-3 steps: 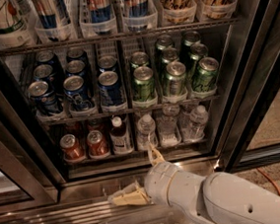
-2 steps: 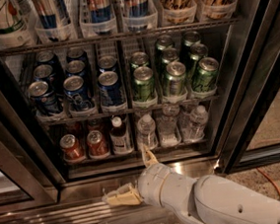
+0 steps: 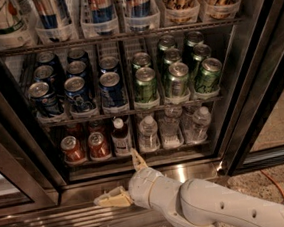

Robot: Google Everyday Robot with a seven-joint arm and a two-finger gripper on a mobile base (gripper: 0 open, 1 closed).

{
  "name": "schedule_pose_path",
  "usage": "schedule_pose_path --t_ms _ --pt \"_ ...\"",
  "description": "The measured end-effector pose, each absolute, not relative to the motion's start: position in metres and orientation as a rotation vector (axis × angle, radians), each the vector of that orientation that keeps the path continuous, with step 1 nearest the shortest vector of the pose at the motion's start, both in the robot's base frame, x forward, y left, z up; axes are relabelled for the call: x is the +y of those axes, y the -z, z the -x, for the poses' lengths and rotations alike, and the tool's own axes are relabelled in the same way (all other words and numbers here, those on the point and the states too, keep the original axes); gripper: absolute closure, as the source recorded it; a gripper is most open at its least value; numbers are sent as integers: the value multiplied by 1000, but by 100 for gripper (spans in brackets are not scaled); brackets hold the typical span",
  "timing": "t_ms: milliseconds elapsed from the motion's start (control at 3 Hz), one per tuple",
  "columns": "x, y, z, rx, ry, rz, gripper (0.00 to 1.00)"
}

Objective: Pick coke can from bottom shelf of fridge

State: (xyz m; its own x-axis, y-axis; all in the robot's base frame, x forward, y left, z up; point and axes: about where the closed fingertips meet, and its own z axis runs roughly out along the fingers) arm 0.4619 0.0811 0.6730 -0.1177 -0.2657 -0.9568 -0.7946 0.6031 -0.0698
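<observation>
The coke can (image 3: pixel 98 145), red with a silver top, stands upright at the front left of the bottom shelf (image 3: pixel 89 162) of the fridge (image 3: pixel 252 80), just beside a matching red can (image 3: pixel 72 149). The pincer (image 3: pixel 115 177) hangs below the shelf front, fingers spread apart.

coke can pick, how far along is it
Done: the fridge is open and the gripper is down in front of the bottom shelf. In hand: the approach; the gripper is open, empty, just below and right of the nearest coke can. Left: reach in, close on that can, lift it out.
</observation>
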Motion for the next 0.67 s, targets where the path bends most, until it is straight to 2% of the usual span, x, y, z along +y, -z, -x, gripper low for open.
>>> schedule_pose_path --t_ms 667 --pt "81 -658 -466 1662 -611 817 0"
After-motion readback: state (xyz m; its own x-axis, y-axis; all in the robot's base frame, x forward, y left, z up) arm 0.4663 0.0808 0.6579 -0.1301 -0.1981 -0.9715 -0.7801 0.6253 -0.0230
